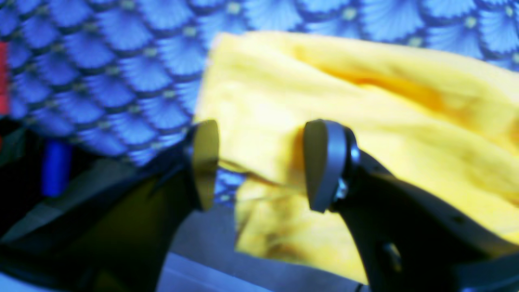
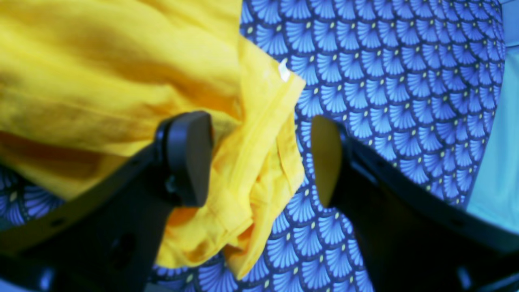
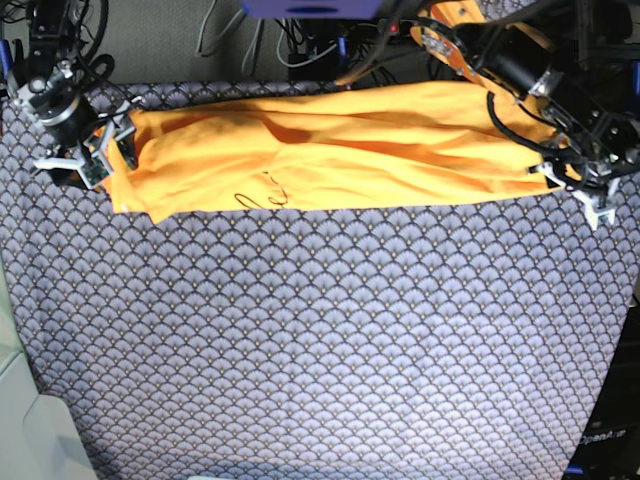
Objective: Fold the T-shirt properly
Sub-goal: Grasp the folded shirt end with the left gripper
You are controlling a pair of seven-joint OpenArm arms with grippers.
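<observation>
Yellow-orange shirt (image 3: pixel 340 150) is lying in a long bunched strip along the far edge of the table, stretched nearly from the left side to the right side, on top of the blue-grey scallop cover (image 3: pixel 320 340). Left gripper (image 1: pixel 259 164) sits at the strip's end by the far right corner, jaws spread apart with a flap of the cloth lying in the gap between them, though neither pad looks pressed onto it, so nothing's pinched. Right gripper (image 2: pixel 259 162) is at the other end, near the far left corner, also wide open; a crumpled hem or sleeve bit sits between its fingers and touches the one pad, the other finger is clear of it over the bare cover. A thin dark line (image 3: pixel 262 192) curls on the cloth near the strip's front edge, left of middle. Small white tag (image 2: pixel 284 69) shows at the seam in the right wrist view, too blurry to read. Behind the table there's a mess of cables (image 3: pixel 300 40). Faint "OpenArm" lettering (image 3: pixel 606 436) shows at the front right corner.
</observation>
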